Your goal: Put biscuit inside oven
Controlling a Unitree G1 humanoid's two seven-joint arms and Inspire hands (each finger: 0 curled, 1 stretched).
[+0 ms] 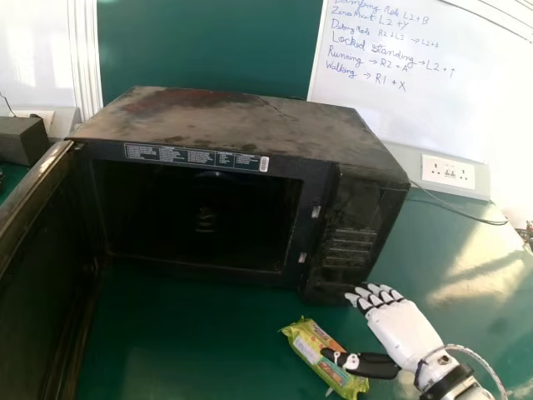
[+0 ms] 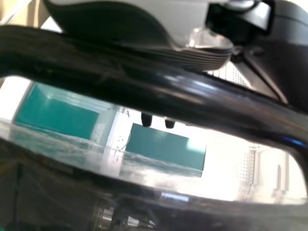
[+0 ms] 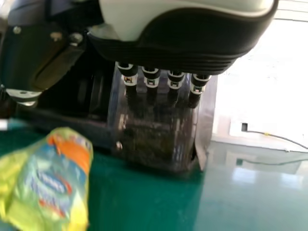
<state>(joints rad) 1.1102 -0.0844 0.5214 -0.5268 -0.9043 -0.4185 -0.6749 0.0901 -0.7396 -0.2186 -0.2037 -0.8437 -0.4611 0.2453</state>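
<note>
My right hand (image 1: 404, 333) is open at the table's right front, its fingers pointing toward the oven's control side. Its thumb overlaps the green-yellow biscuit packet (image 1: 306, 343) in the head view; contact cannot be told. In the right wrist view the hand (image 3: 151, 77) has straight fingers, and the biscuit packet (image 3: 53, 180) lies apart from them. The black oven (image 1: 333, 237) stands with its door (image 1: 37, 242) swung wide and its cavity dark. In the left wrist view my left hand (image 2: 146, 119) is behind the dark door handle (image 2: 120, 79), with straight fingertips showing past it.
The green table (image 1: 175, 333) extends before the oven and to its right. A socket panel (image 1: 448, 171) and a cable (image 1: 466, 218) are at the back right. Behind the oven stands a whiteboard (image 1: 400, 108). A dark box (image 1: 21, 140) sits at the back left.
</note>
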